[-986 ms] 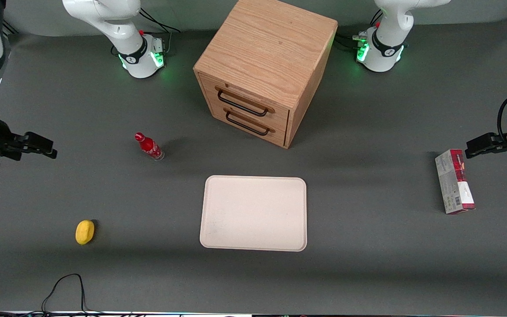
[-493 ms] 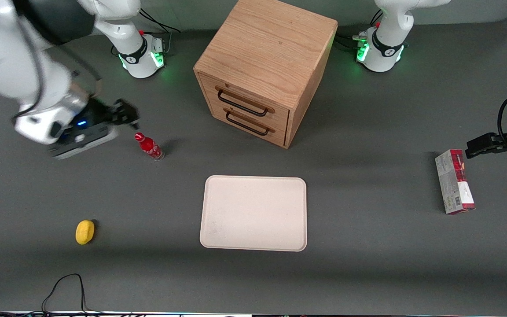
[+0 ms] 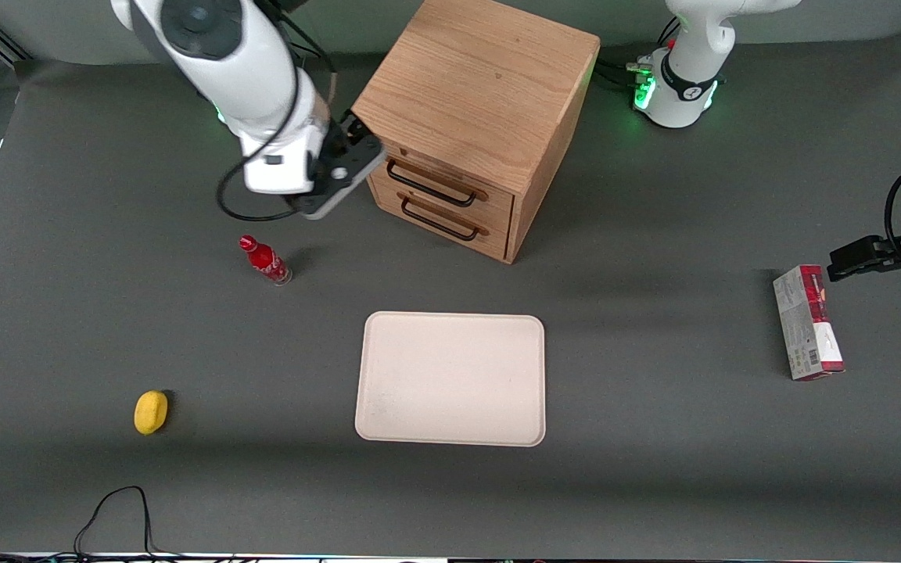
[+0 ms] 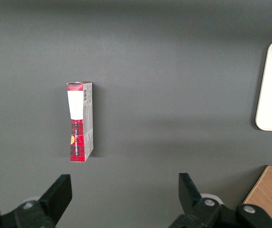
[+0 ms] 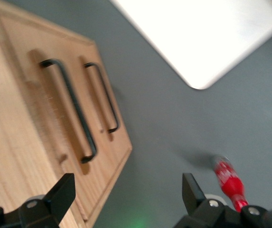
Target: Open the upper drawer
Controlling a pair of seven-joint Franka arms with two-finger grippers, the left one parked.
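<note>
Beside the oak cabinet's (image 3: 475,78) working-arm corner my black two-finger gripper (image 3: 357,145) hovers spread wide, empty; upper light-oak drawer (image 3: 450,181) looks shut, rigid, so I'd grab its black metal bar handle (image 5: 69,109) mid-span.

Right arm (image 3: 224,55) reaches in from its end of the table, forearm angled down, wrist (image 3: 278,160) tilted. The gripper (image 3: 353,141) hangs in the air, clear of the table — fingers (image 5: 62,192) spread wide apart, nothing between them. No contact with anything — both black fingertips show free in the right wrist view.
</note>
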